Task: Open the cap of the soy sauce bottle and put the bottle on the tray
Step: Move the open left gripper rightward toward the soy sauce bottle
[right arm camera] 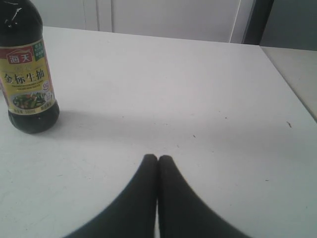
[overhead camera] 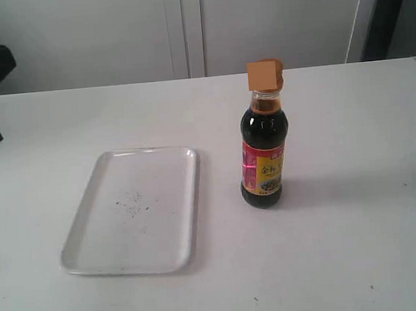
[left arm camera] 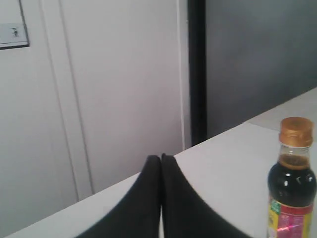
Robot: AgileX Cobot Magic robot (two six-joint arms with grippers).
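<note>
Nothing started: orange-brown cap [overhead camera: 265, 74] apparently closed on upright dark glass bottle [overhead camera: 264, 151] beside white plastic tray [overhead camera: 191, 200]; both fingers clenched, must release first.

Bottle [overhead camera: 264, 151]: small, clear, dark liquid inside; narrow neck; red-and-yellow label with Chinese characters; upright on the table, just right of the tray.
Cap [overhead camera: 265, 75]: orange-brown, closed on the neck.
Tray [overhead camera: 84, 230]: flat, white, rounded corners, low rim, dark specks mid-surface.
</note>
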